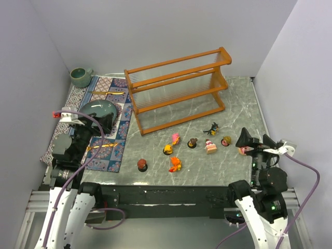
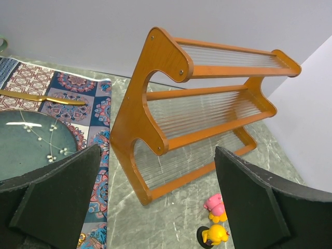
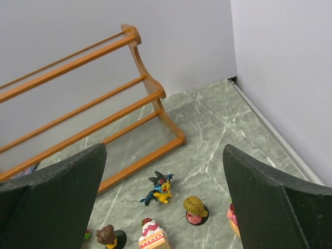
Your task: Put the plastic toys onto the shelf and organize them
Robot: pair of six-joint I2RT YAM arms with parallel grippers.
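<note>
Right claw (image 3: 163, 155) stands wide and empty, hovering over the right end of the toy cluster; left claw (image 2: 157, 155) is equally wide and empty, above the teal dish (image 2: 26, 140) and facing the shelf (image 1: 176, 88); the plastic toys (image 1: 192, 142) all stand loose on the bench (image 1: 228, 104) in front of the shelf, none on it yet; they look light, stiff and slick, likely to tip or squirt out of a hard pinch; the black winged figure (image 3: 160, 190) has thin parts, so its torso seems the safest hold; the based ones, like the brown-haired figure (image 3: 195, 209), are best pinched low across the body
</note>
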